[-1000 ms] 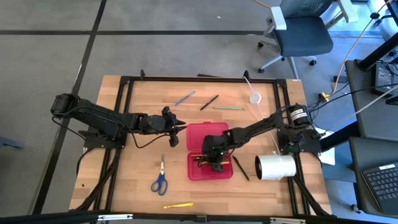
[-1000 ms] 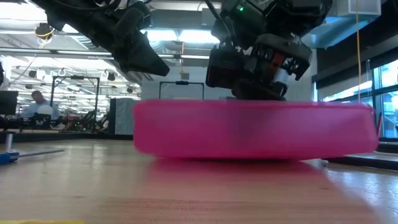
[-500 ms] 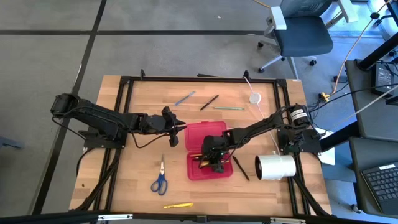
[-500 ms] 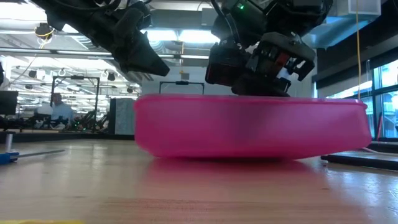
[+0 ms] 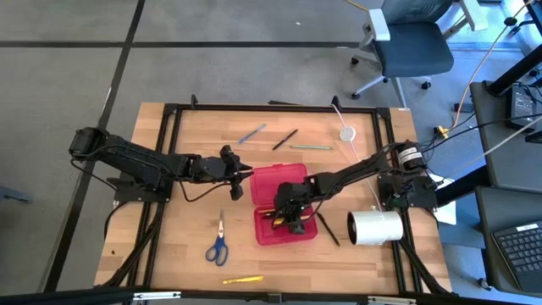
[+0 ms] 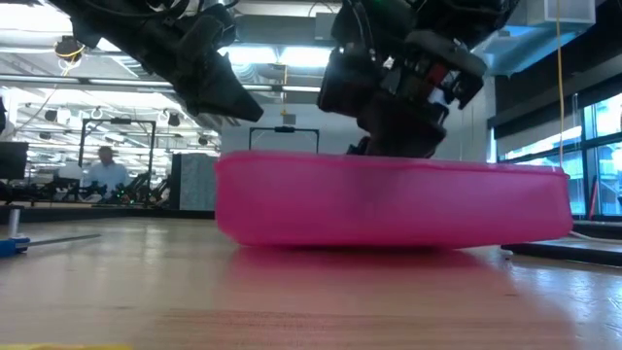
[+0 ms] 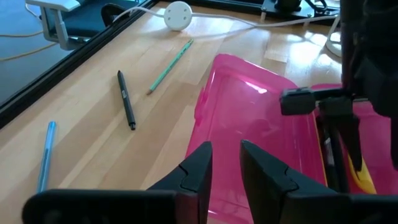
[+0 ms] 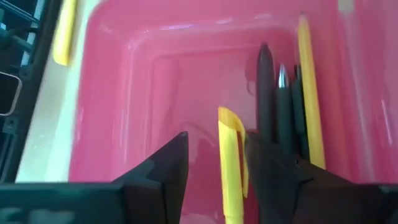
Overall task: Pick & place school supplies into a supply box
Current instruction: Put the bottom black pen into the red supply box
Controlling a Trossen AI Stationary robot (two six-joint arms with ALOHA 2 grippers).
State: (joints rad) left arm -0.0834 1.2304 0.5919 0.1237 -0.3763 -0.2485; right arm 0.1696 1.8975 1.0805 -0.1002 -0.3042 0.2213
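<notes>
1. The table [image 5: 195,254] was a wooden top in a black frame, with both arms reaching in from its sides.
2. The box [image 5: 285,216] lay open at the middle, its lid [image 5: 279,180] flat on the side away from the camera and its tray nearer; in the low view it was a pink wall [image 6: 389,199] across the picture.
3. A white roll [image 5: 376,227] lay at the table's right edge, well apart from the box.
4. The right gripper [image 5: 288,218] hung over the tray with its fingers [image 8: 163,163] parted; a yellow pen [image 8: 230,162] lay in the gap between them, on the tray floor, and no finger was seen pressing it.
5. The left gripper [image 5: 241,180] hovered at the lid's left edge, fingers [image 7: 194,174] slightly apart and holding nothing.
6. Beside the yellow pen in the tray lay two black pens [image 8: 277,112] and a yellow pencil [image 8: 310,87], side by side.
7. The scissors [image 5: 218,244] lay left of the tray, apart from it.
8. A black pen [image 5: 328,229] lay on the wood between tray and roll.
9. Beyond the lid lay a blue pen [image 5: 251,133], another black pen [image 5: 284,139] and a green pencil [image 5: 312,147], well apart from the box.
10. A yellow marker [image 5: 242,279] lay near the front edge.
11. A white disc [image 5: 347,133] sat near the far right corner.
</notes>
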